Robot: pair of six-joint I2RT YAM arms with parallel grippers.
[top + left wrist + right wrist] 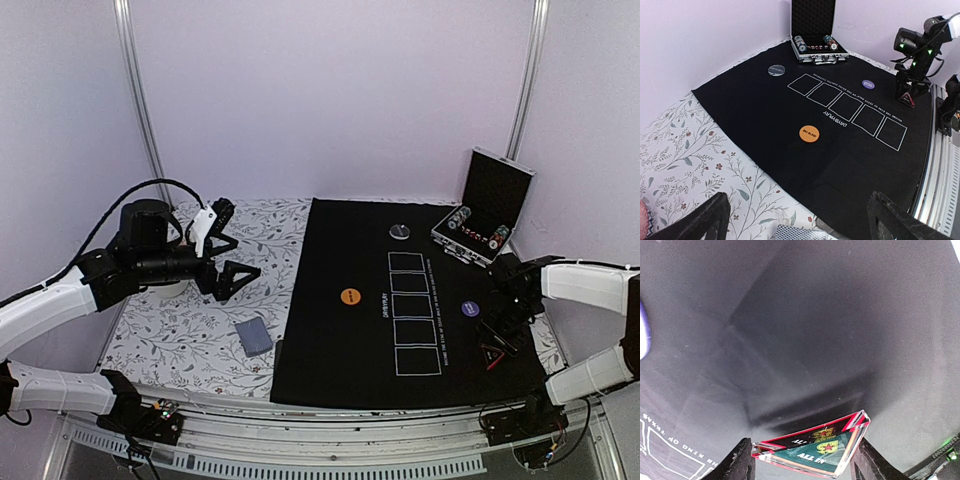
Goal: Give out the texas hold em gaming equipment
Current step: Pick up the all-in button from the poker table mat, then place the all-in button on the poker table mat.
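**Right pincer astride the red triangle**

My right pincer is down at the right side of the black mat, with one finger on each side of the red triangle marker. The fingers are part-way apart and right against the triangle's edges. I cannot tell whether they are actually gripping it. The triangle sits tilted between them, with its "ALL IN" face showing.

My left pincer hangs over the flowered cloth with its fingers spread as wide as they go and nothing between them. The cards lie on that cloth, close below it.

On the mat are the orange disc, the purple disc and the silver disc. The chips are stacked in the open case at the far right corner.
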